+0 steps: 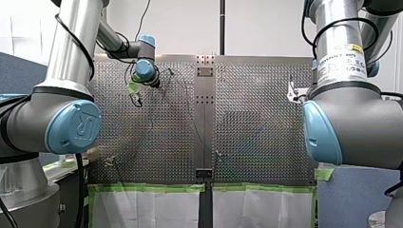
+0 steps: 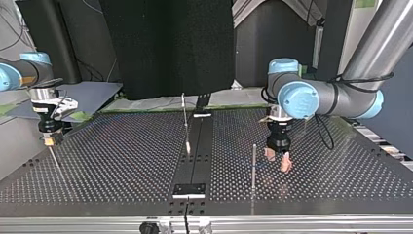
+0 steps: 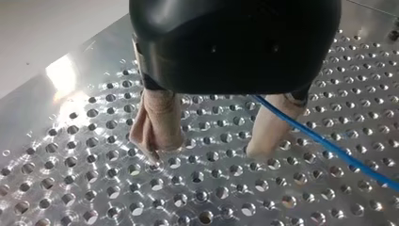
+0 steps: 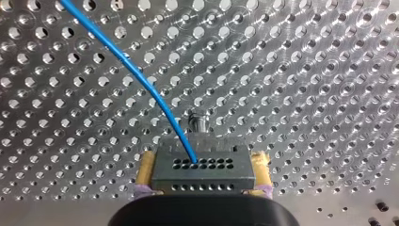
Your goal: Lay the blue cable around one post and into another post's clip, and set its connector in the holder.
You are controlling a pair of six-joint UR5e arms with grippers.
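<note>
Now | perforated table (image 2: pixel 122 156), black panel (image 2: pixel 165 44) | left gripper (image 3: pixel 205 153) apart | right gripper (image 4: pixel 203 157) clamps connector (image 4: pixel 202 173)

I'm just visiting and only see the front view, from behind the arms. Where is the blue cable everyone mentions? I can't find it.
Observer: The right wrist view shows it. The blue cable ends in a dark connector, which is clamped in my right tool.
Visitor: Is the other arm holding anything?
Observer: No. In the left wrist view my left tool is open. Its beige fingers are spread, and the cable runs past one of them without being pinched.
Visitor: I hear there are posts. Where's one?
Observer: The top view shows a thin upright post standing beside my left tool.
</note>
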